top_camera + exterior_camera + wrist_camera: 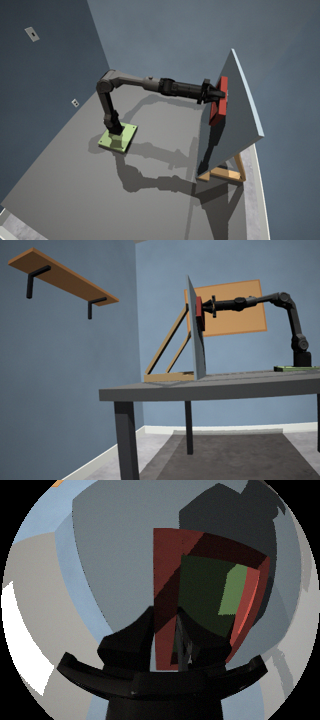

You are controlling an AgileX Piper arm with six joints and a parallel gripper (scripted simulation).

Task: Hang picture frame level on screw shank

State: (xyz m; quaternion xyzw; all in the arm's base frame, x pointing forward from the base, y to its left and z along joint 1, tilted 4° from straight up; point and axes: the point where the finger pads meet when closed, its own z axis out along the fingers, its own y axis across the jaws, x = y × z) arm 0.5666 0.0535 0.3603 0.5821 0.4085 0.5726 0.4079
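A red picture frame [219,100] with a dark green inner panel lies against the grey upright board [232,108], high up on its face. It also shows in the exterior view [200,313] and in the wrist view [210,596], where it looks tilted. My gripper [224,95] is shut on the frame's upper side rail, with the arm stretched out level toward the board. It shows in the exterior view [204,306] and in the wrist view [176,640]. The screw is hidden behind the frame and the fingers.
The board stands on the table's right edge, propped by a wooden brace [227,173] behind it. The arm's green base plate [118,138] sits mid-table. A wooden shelf [62,278] and an orange panel hang on the room walls.
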